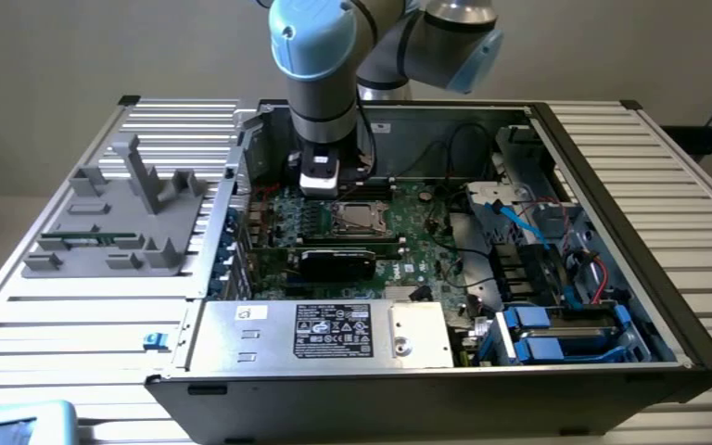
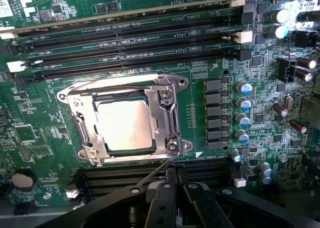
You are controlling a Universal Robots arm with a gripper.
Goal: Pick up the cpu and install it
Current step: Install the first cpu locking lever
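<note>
In the exterior view, your gripper (image 1: 319,190) hovered just beside the cpu (image 1: 356,218), which lay flat on the board. In the wrist view, the gripper (image 2: 175,184) was clenched on nothing. The cpu (image 2: 125,125) sat face up inside the socket frame (image 2: 170,107). It was square, with no long axis, and probably light, rigid, slick and fragile underneath. Grip it by opposite edges.
</note>
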